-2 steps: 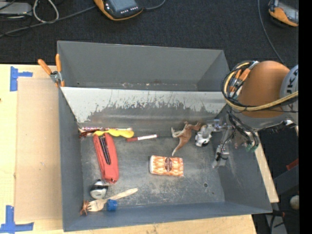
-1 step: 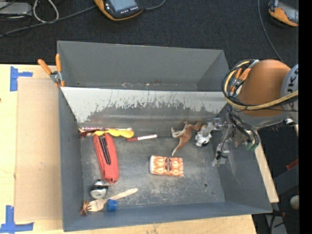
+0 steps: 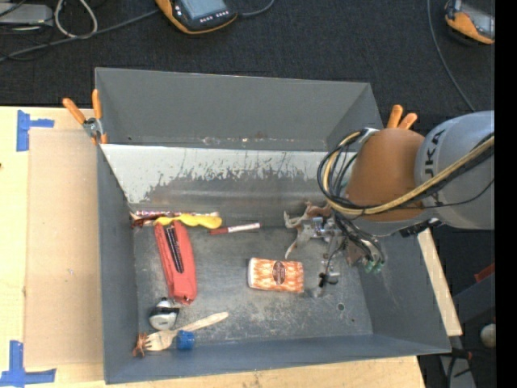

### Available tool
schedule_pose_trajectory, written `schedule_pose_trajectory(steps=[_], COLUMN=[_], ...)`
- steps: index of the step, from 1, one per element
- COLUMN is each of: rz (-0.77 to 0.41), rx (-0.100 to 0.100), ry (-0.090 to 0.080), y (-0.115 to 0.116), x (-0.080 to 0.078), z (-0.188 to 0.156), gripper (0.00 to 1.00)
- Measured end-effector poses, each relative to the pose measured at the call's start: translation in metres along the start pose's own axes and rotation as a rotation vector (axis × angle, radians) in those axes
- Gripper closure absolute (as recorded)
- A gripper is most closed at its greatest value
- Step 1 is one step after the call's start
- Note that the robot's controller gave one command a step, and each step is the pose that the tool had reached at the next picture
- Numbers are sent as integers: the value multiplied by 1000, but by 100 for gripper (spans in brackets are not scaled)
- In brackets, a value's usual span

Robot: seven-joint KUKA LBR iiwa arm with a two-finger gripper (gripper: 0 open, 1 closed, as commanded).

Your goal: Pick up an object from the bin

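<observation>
Just now the pincer (image 3: 321,267) hangs low over the floor of the bin (image 3: 242,120), toward its right wall. Whether it is open or closed I cannot tell from this angle, and I see no thing clamped in it. Just beside it, on the side away from the right wall, an orange patterned packet (image 3: 276,275) lies flat on the floor, right of centre and roughly midway between the back and front walls. It is the thing nearest the pincer and may be touching its tip, though I cannot be sure of contact.

The packet looks thin and light, a sachet or wrapped snack by its printed face. It is likely soft and a little slippery, and apt to slide on the bare metal rather than lift. Lying flat, it offers little height, so the best hold would probably be across its short width at the middle, pressing down to the floor before closing. A hold at one end might let it droop or twist.

Well apart, toward the left wall, lie a long red case (image 3: 176,263), a yellow strip (image 3: 190,219) nearer the back wall, and a wooden fork (image 3: 182,332) by the front left corner.
</observation>
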State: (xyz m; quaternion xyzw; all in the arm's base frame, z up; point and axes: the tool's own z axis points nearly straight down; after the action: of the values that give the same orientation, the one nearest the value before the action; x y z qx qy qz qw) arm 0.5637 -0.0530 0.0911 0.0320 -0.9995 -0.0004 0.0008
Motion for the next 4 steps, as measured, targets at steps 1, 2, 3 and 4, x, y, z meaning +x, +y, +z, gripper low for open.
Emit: schedule_pose_trajectory(steps=[1, 2, 3, 4], rz=[-37, -75, -76, -78], rx=[-1, -2, -2, -3], ry=[-3, 3, 4, 8], y=[20, 51, 51, 52], x=[-10, -24, -24, -28], z=[15, 17, 17, -49], gripper=[0, 100, 100, 100])
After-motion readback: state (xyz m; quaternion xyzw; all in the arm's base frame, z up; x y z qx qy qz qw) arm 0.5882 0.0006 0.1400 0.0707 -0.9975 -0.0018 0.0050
